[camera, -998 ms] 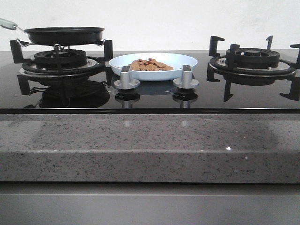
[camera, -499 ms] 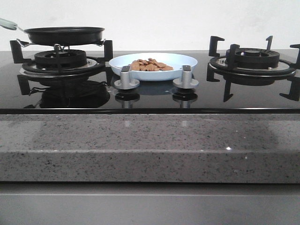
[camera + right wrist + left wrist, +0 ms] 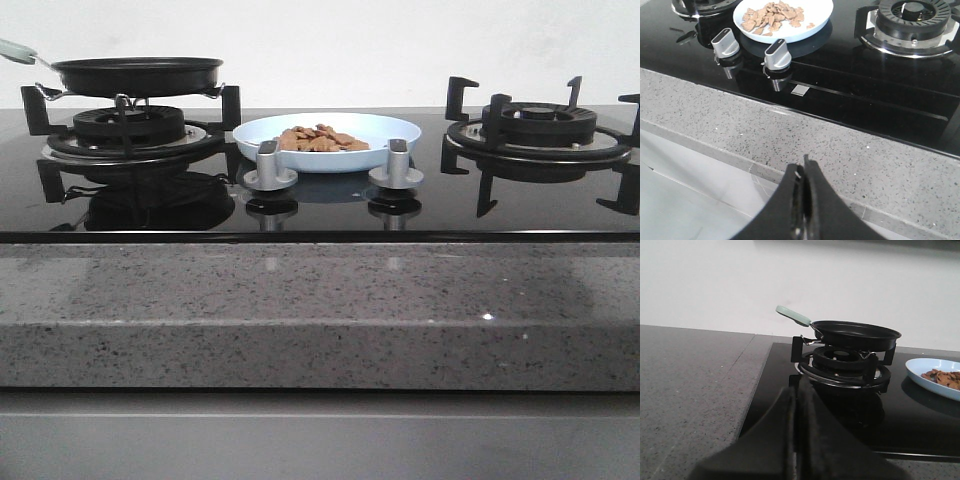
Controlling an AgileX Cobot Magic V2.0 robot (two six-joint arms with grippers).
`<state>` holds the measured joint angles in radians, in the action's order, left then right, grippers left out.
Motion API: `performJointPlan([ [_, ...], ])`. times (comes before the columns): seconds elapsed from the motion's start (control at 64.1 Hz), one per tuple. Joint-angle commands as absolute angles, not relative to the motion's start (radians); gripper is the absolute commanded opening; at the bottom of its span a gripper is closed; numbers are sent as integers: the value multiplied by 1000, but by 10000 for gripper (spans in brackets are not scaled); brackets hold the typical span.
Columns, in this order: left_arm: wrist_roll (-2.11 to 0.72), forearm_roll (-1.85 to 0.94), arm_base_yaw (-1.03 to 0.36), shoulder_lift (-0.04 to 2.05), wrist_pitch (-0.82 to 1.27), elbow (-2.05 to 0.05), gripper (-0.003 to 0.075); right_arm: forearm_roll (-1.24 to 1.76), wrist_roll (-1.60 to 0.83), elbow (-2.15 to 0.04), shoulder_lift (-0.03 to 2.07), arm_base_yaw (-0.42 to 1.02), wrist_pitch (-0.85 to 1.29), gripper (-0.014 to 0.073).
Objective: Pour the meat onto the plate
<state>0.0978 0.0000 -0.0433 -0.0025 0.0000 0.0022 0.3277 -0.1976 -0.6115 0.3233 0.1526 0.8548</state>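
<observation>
**A:** so where's the meat (image 3: 322, 139) at? From the front view it's a loose heap of small tan flat bits sitting in the pale-blue plate (image 3: 400, 130), which rests on the glossy black glass hob between the two burners, just behind the two silver knobs (image 3: 270, 164).

**B:** yep, and the right wrist view looks down into it, so you can see the pieces spread over the half of the plate nearer the pan, bare glaze on the rest. The front view only gives you a low edge-on mound.

**A:** the black frying pan (image 3: 138, 74) sits on the left burner grate, mint-green handle (image 3: 793, 315) sticking out. The handle is cut off at the frame edge in front, whole in the left wrist view.

**B:** arms don't show in the front view at all. Left pincer (image 3: 796, 405) is clenched, fingers pressed together with nothing between, over the speckled grey stone worktop (image 3: 320, 310). Right pincer (image 3: 803, 172) is also clenched on nothing, above the worktop's front edge.

**A:** right burner (image 3: 540, 125) is bare cast-iron prongs.
</observation>
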Motion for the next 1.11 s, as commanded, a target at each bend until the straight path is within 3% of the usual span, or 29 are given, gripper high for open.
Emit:
performJointPlan([
  [0.0, 108, -11, -47, -21, -93, 8, -20, 341, -200, -633, 335, 150, 795, -120],
  [0.733, 108, -11, -47, -21, -93, 8, -20, 315, -207, -626, 320, 148, 784, -120],
  [1.092, 108, -11, -47, -21, -93, 8, -20, 187, -209, -272, 116, 40, 269, -120],
])
